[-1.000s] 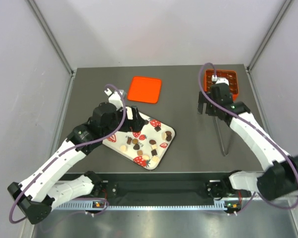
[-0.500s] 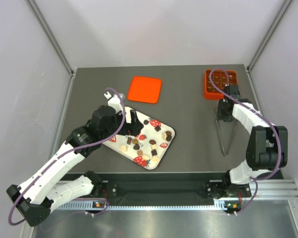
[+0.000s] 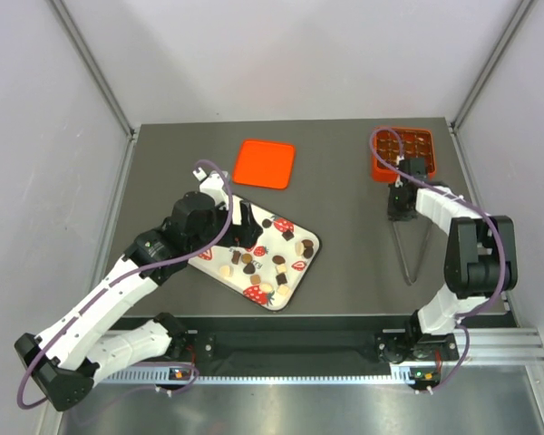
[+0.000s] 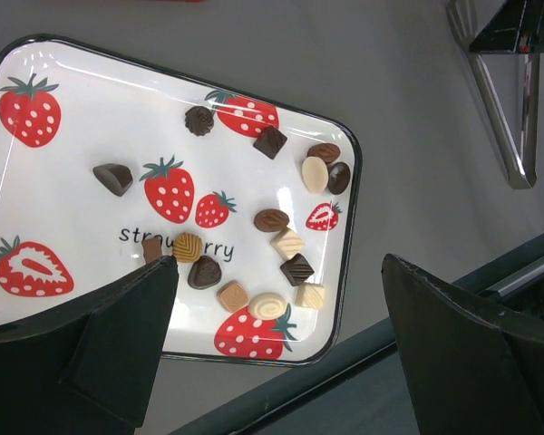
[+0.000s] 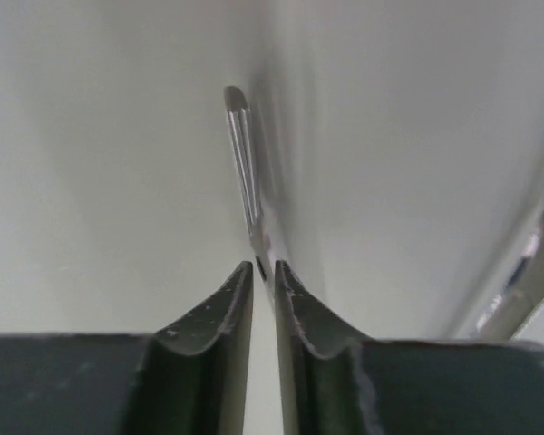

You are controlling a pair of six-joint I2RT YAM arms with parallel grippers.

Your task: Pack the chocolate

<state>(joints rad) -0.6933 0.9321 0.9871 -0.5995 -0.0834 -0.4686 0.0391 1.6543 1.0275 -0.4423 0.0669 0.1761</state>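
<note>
the chocolate [image 4: 271,220] lies loose on a white tray [image 4: 91,100] printed with red strawberries, which sits on the dark bench [image 3: 344,245] left of centre and towards the near edge. the pieces are small: dark brown, light brown and cream, some round, some square. most are gathered in the right half of the tray, with one dark piece off on its own further left. the left hand [image 4: 279,272] hangs over the tray with its fingers spread wide, nothing between them. on the right side of the bench a pair of metal tongs [image 5: 240,145] lies flat, its joined end towards the near edge and its two arms running towards the far side. the right hand [image 5: 265,269] is down at the far end of the tongs, narrowed to a slit, with one thin metal arm pinched between the fingertips. at the far right corner stands an orange box [image 3: 381,172] divided into small square cells. some cells look dark, as if pieces lie in them, but they are too small to be sure. a flat orange lid [image 3: 265,163] lies apart from the box, at the far side of the bench just beyond the tray.
</note>
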